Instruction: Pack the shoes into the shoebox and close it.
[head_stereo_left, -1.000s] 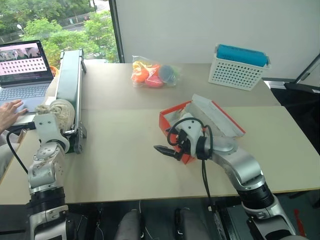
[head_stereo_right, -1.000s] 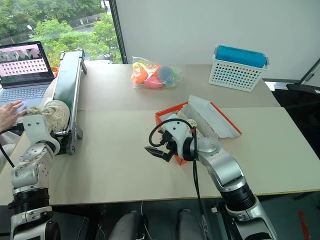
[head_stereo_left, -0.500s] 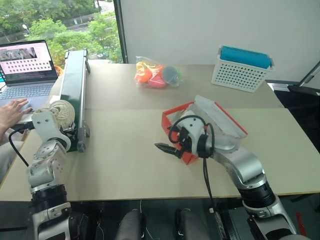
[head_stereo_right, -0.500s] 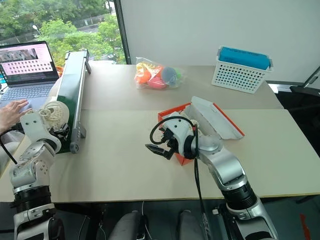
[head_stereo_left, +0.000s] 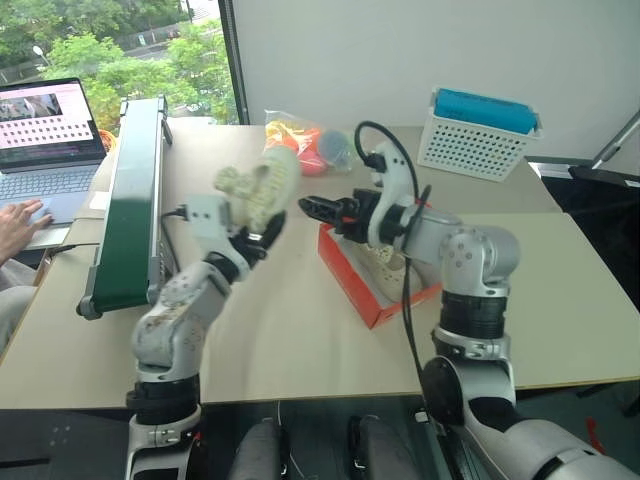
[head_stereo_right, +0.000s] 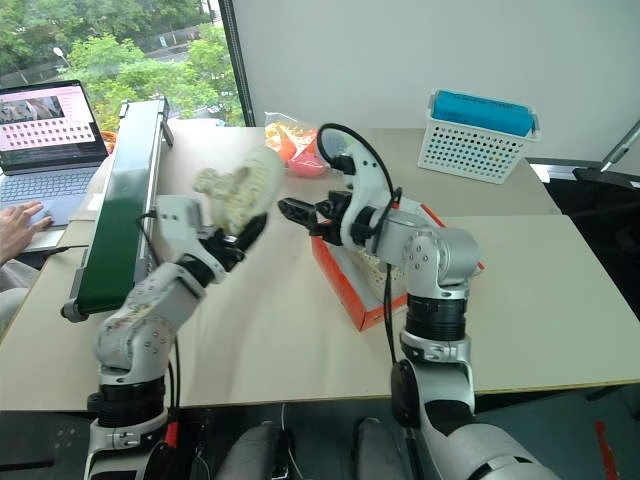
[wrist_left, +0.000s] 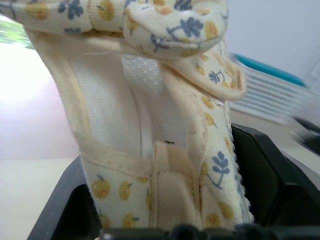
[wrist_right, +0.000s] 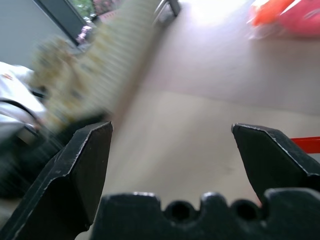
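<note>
My left gripper (head_stereo_left: 260, 236) is shut on a cream shoe (head_stereo_left: 256, 187) with a small yellow and blue print, held up in the air left of the shoebox. In the left wrist view the shoe (wrist_left: 150, 125) sits upright between the two black fingers (wrist_left: 265, 175). The red-orange shoebox (head_stereo_left: 367, 290) lies open on the table, its inside largely hidden behind my right arm. My right gripper (head_stereo_left: 318, 208) stands open and empty above the box's left end, pointing at the shoe a short gap away. The right wrist view shows the shoe (wrist_right: 70, 85) blurred beyond its spread fingers (wrist_right: 85, 160).
A green conveyor belt (head_stereo_left: 125, 190) runs along the table's left side. Beyond it a laptop (head_stereo_left: 50, 130) stands with a person's hand (head_stereo_left: 20, 215) on it. A clear bag of orange and blue toys (head_stereo_left: 310, 145) and a white perforated basket (head_stereo_left: 480, 135) sit at the back.
My left arm swung right from the conveyor's near end, carrying the shoe up beside the box. My right gripper rose higher over the box's left side and rolled, still open.
</note>
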